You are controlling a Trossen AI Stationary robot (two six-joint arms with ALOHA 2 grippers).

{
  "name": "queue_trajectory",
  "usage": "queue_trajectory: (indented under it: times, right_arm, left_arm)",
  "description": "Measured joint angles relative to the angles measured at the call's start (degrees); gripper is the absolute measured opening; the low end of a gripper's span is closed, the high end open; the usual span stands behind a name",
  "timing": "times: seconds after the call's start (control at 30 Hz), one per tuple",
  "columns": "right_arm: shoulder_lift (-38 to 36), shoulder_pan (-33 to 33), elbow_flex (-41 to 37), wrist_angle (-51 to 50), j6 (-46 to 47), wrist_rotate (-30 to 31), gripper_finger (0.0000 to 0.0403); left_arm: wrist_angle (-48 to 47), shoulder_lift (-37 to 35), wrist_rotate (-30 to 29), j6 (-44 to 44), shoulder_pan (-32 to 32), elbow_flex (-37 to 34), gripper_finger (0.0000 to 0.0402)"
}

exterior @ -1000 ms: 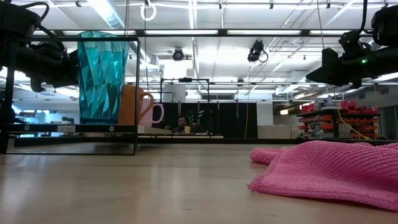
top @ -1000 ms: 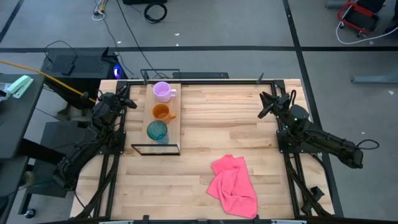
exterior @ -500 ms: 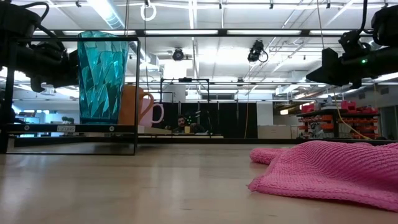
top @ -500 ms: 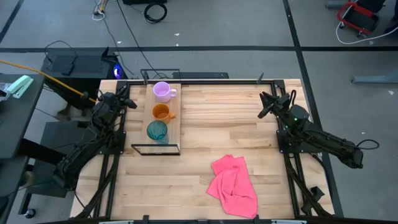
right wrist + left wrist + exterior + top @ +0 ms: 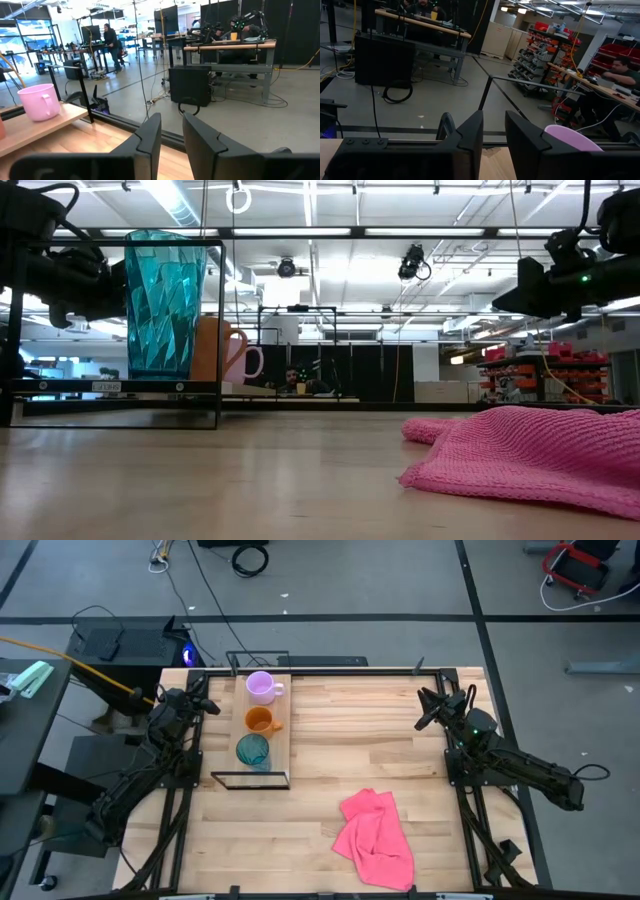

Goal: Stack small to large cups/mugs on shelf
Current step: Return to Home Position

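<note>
On the shelf (image 5: 281, 735) at far left, purple mug (image 5: 261, 686), orange mug (image 5: 260, 720) and tumbler (image 5: 252, 750) line up far to near. Left gripper (image 5: 205, 695) and right gripper (image 5: 428, 707) hover slightly parted, empty.

- The slatted wooden tabletop (image 5: 350, 730) carries the shelf (image 5: 283, 745) at its far left and a crumpled pink cloth (image 5: 376, 838) nearer the front.
- On the shelf plank, in one row: pale purple mug (image 5: 262, 687), orange mug (image 5: 260, 720), teal tumbler (image 5: 252, 750).
</note>
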Motion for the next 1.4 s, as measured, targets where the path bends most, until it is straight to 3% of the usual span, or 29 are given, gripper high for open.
queue_trajectory:
  times: [1.4]
  right_arm:
    - [0.0,0.0,0.0,0.0,0.0,0.0,0.0087]
  left_arm:
    - [0.0,0.0,0.0,0.0,0.0,0.0,0.008]
